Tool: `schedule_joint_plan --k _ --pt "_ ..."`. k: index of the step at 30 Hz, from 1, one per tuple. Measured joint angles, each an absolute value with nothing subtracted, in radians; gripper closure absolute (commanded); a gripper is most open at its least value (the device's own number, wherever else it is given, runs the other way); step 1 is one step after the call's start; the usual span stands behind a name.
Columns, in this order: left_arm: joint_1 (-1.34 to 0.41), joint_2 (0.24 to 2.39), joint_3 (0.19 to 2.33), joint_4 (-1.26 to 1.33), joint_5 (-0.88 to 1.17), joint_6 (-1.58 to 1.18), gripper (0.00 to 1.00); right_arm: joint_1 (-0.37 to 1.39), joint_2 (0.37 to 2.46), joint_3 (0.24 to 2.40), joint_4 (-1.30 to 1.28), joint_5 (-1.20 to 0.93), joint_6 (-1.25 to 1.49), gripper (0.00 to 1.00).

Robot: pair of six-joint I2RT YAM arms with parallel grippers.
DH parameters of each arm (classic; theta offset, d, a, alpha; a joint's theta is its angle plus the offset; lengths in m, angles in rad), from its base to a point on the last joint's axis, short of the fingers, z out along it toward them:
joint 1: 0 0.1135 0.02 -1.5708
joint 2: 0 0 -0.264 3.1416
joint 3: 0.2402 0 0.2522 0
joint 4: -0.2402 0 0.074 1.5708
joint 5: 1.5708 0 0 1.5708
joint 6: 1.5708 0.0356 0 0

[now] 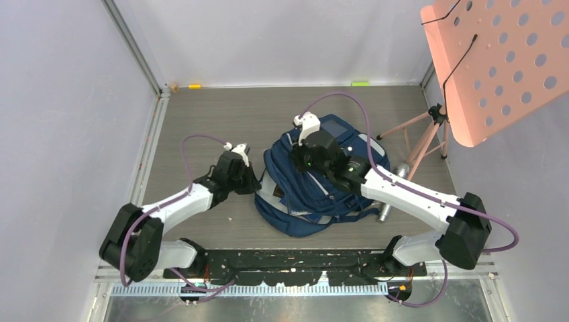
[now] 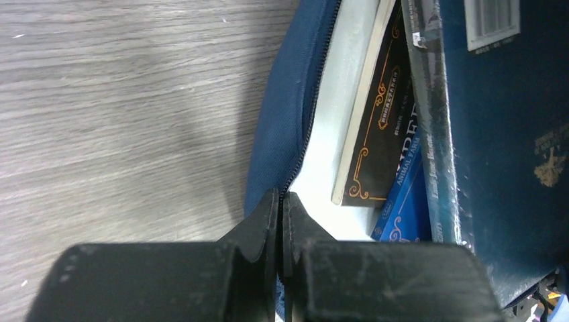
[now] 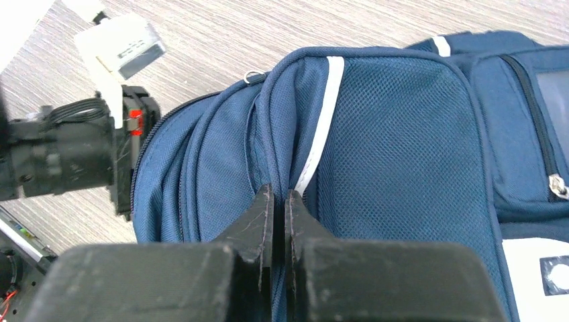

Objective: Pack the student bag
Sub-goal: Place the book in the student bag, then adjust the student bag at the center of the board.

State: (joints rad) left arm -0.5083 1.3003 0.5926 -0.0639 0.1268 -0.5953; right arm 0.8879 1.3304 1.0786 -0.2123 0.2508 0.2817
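The student bag [image 1: 303, 216], navy with white stripes, lies in the middle of the table with its main opening facing left. My left gripper [image 1: 255, 182] is at that opening, shut on the zipper edge of the bag [image 2: 275, 121]; the jaws [image 2: 282, 201] meet on the blue rim. Inside stand a black book with orange ornament [image 2: 379, 134], a blue book [image 2: 402, 208] and a dark teal book [image 2: 496, 134]. My right gripper [image 1: 303, 159] sits on top of the bag [image 3: 402, 147], its jaws [image 3: 280, 198] shut on a fold of fabric beside a white stripe.
A pink perforated music stand [image 1: 496, 60] on a tripod [image 1: 419, 141] stands at the right. A silver bottle [image 1: 392, 194] lies against the bag's right side. Grey walls close off the left, back and right. The left arm's wrist [image 3: 67, 147] shows in the right wrist view.
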Motion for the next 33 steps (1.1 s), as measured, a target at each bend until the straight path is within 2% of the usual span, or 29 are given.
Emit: schedule_joint_plan --k 7,17,20,23,25,27,28,30,31,33 --pt "-0.514 1.016 0.516 -0.104 0.006 -0.603 1.0 0.889 1.49 1.107 -0.108 0.159 0.247 1.0" --pt "-0.502 0.475 0.368 -0.396 -0.154 -0.68 1.0 0.881 1.777 1.369 0.007 -0.115 0.224 1.0" --pt "-0.5 0.429 0.32 -0.387 -0.149 -0.714 1.0 0.852 1.868 1.481 0.005 -0.198 0.212 1.0" --pt "-0.497 0.481 0.3 -0.335 -0.129 -0.74 1.0 0.826 1.944 1.571 -0.006 -0.267 0.204 0.98" --pt "-0.5 0.553 0.302 -0.279 -0.119 -0.745 1.0 0.811 1.976 1.615 -0.022 -0.293 0.195 0.86" --pt "-0.515 0.647 0.315 -0.215 -0.112 -0.743 1.0 0.797 1.995 1.65 -0.045 -0.308 0.182 0.66" --pt "-0.526 0.695 0.329 -0.187 -0.111 -0.741 1.0 0.792 1.997 1.66 -0.055 -0.308 0.175 0.46" --pt "-0.558 0.791 0.365 -0.145 -0.107 -0.732 1.0 0.78 1.998 1.679 -0.08 -0.29 0.154 0.29" --pt "-0.582 0.842 0.388 -0.128 -0.107 -0.727 1.0 0.771 1.996 1.688 -0.1 -0.269 0.141 0.22" --pt "-0.638 0.941 0.434 -0.082 -0.105 -0.727 1.0 0.75 1.974 1.692 -0.17 -0.233 0.138 0.18"
